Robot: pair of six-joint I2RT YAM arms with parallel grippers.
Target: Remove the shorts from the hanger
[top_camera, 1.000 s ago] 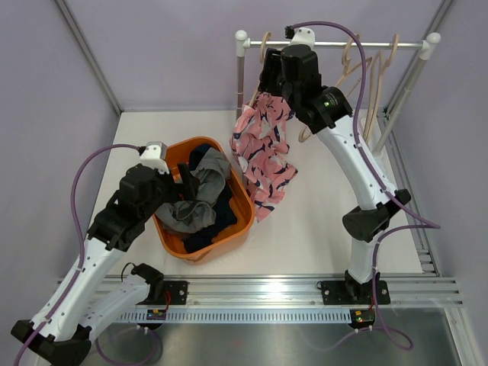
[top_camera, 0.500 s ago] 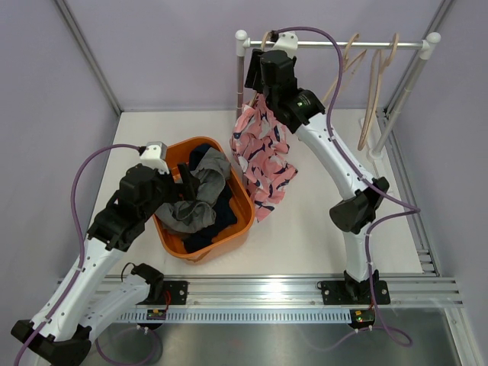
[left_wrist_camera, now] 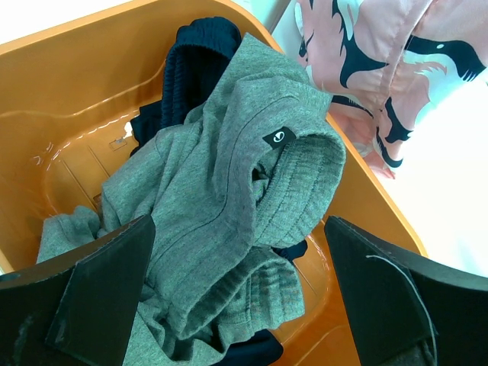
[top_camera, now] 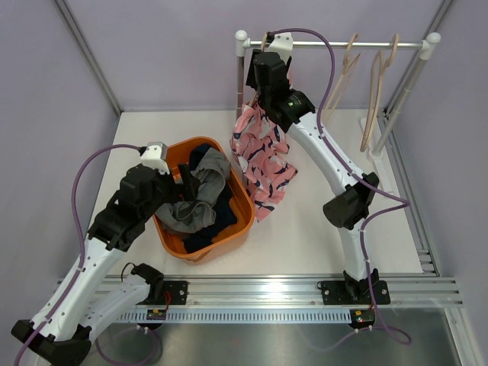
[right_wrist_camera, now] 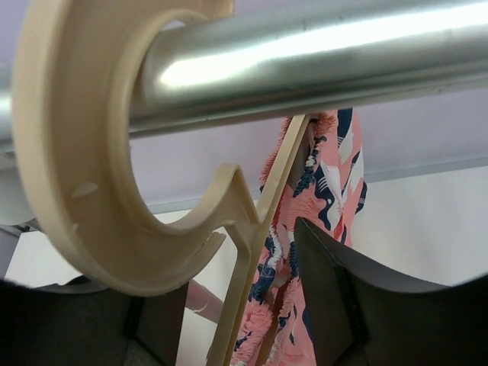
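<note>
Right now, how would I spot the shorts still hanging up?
Find the metal rail at the back. On its left end hangs a hanger with the pink shorts. Only these are pink with dark-blue and white shapes; the grey shorts and navy shorts lie in the tub.

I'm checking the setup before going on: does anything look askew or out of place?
The pink cloth shorts with dark-blue and white pattern hang bunched and lopsided from the beige plastic hanger, their lower end hanging close beside the orange plastic basket. Nothing else stands out.
</note>
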